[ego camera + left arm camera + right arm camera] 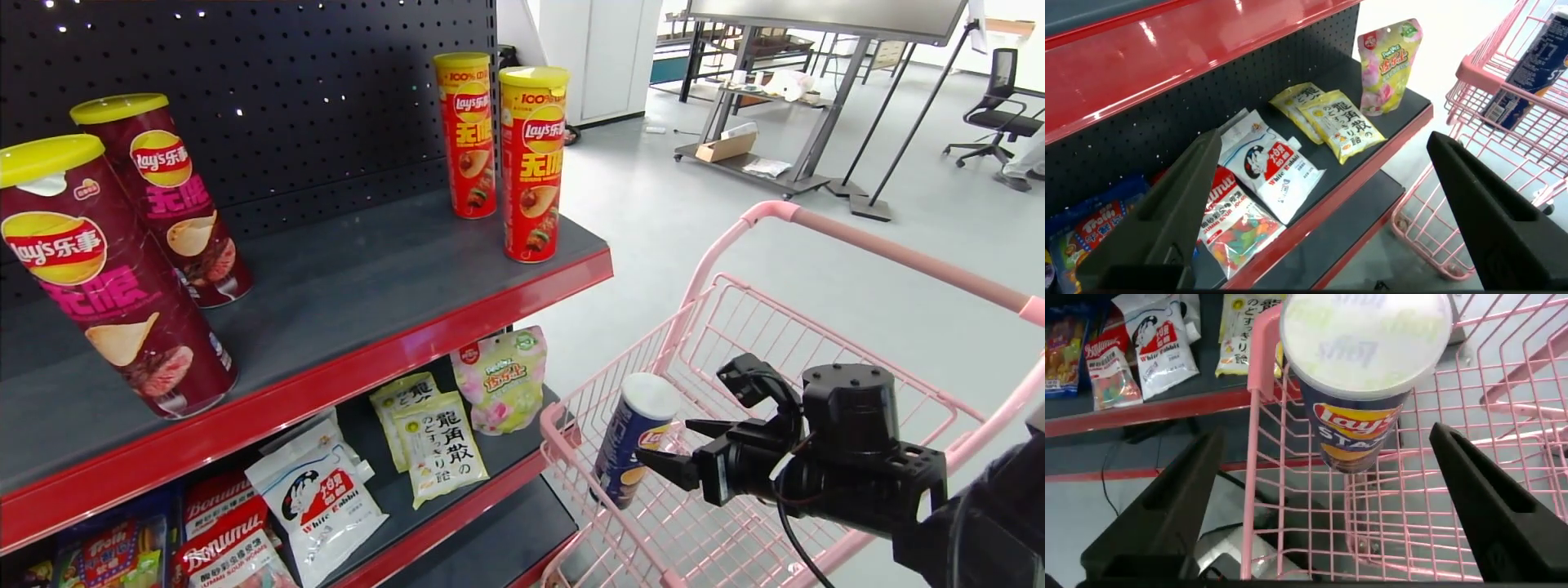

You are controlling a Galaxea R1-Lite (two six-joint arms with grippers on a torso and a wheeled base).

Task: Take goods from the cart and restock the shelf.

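Observation:
A blue chip can point(633, 441) with a white lid leans inside the pink cart point(816, 229), at its corner nearest the shelf. My right gripper point(682, 447) is open just beside the can, one finger on each side, not closed on it. From the right wrist the can point(1365, 376) lies between the spread fingers point(1167, 514), lid toward the camera. My left gripper point(1324, 137) is open and holds nothing, low in front of the lower shelf point(1372, 196). The upper shelf point(367, 278) has a wide bare stretch in its middle.
Two purple chip cans point(106, 269) stand at the upper shelf's left, two red ones point(532, 163) at its right end. Snack bags lie below: a white bag point(314, 498), yellow packs point(433, 441), a pink-green pouch point(500, 380). The cart's rim point(1503, 98) is close beside the shelf.

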